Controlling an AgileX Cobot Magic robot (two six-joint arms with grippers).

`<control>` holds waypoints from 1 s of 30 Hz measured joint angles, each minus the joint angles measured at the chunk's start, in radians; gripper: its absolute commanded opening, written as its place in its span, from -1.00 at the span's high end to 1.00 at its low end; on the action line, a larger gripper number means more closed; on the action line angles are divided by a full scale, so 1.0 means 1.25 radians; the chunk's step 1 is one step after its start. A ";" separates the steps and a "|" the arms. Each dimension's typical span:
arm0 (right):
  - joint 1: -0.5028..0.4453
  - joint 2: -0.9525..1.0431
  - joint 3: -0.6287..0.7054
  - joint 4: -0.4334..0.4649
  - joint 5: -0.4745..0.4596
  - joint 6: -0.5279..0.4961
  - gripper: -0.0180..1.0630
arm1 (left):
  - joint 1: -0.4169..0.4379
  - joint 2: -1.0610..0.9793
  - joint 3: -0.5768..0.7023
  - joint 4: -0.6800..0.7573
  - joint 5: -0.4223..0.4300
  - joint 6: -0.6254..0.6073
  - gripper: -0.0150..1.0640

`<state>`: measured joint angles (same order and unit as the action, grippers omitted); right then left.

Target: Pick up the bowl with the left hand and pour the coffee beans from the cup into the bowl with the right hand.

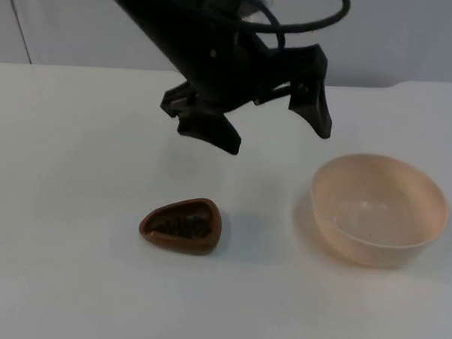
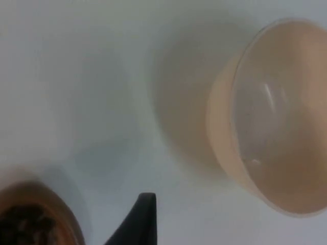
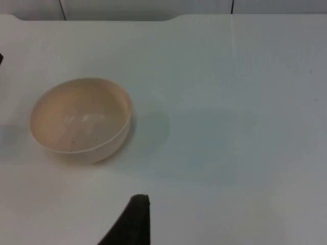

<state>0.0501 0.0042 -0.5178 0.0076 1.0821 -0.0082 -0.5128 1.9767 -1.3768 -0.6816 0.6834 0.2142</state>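
Nothing of the task is yet done. The bowl (image 1: 379,208) rests on the white table (image 1: 68,170), not lifted and all but empty (a few dark specks lie inside), and the brown cup (image 1: 182,226), well apart to its left, is seen full of coffee beans (image 1: 180,226). Lifting the bowl and pouring are both left.

The left gripper (image 1: 276,130) is held above the table behind and between cup and bowl, its fingers spread wide and holding nothing. The right gripper (image 3: 134,217) is kept back, waiting; its fingers are parted.
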 measured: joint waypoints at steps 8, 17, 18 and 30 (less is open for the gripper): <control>0.000 0.000 0.000 0.000 0.000 0.000 -0.98 | -0.060 0.061 -0.047 0.087 -0.002 -0.151 -0.89; 0.000 0.000 0.000 0.000 0.000 0.000 -0.98 | -0.085 0.103 -0.071 0.174 -0.013 -0.285 -0.89; 0.000 0.000 0.000 0.000 0.000 0.000 -0.98 | -0.085 0.110 -0.071 0.176 -0.015 -0.291 -0.87; 0.000 0.000 0.000 0.000 0.000 0.000 -0.98 | -0.098 0.150 -0.071 0.196 -0.055 -0.338 -0.82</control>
<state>0.0501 0.0042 -0.5178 0.0076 1.0821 -0.0082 -0.6351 2.1640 -1.4650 -0.4371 0.6142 -0.2084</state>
